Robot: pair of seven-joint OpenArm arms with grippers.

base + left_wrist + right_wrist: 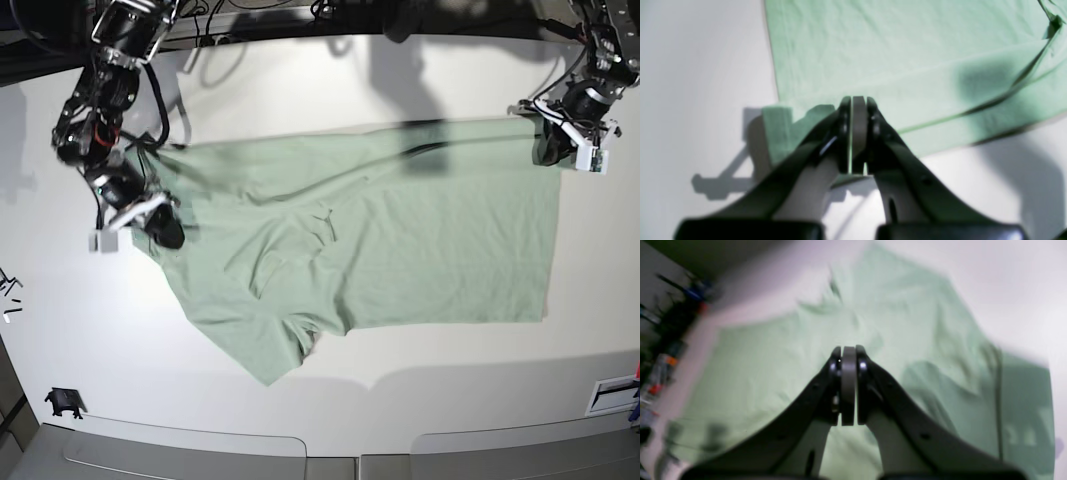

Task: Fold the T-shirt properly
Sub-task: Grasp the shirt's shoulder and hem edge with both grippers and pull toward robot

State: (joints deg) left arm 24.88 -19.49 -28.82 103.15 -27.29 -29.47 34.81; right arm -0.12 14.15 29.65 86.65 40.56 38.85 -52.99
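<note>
Both grippers [858,133] [848,383] — jaws closed.

The T-shirt [400,250] lies spread on the table [150,370] (base view), between both grippers at opposite edges.

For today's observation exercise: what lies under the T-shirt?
The white table lies under the T-shirt, showing bare all around it. The shirt covers the surface beneath, so anything lying there cannot be seen. Both closed grippers sit at its edges.

Pale green T-shirt [400,240] spread out, rumpled, on the white table.
Its top corner sat pinched at the left gripper [553,150]; its opposite end bunched at the right gripper [170,232].
</note>
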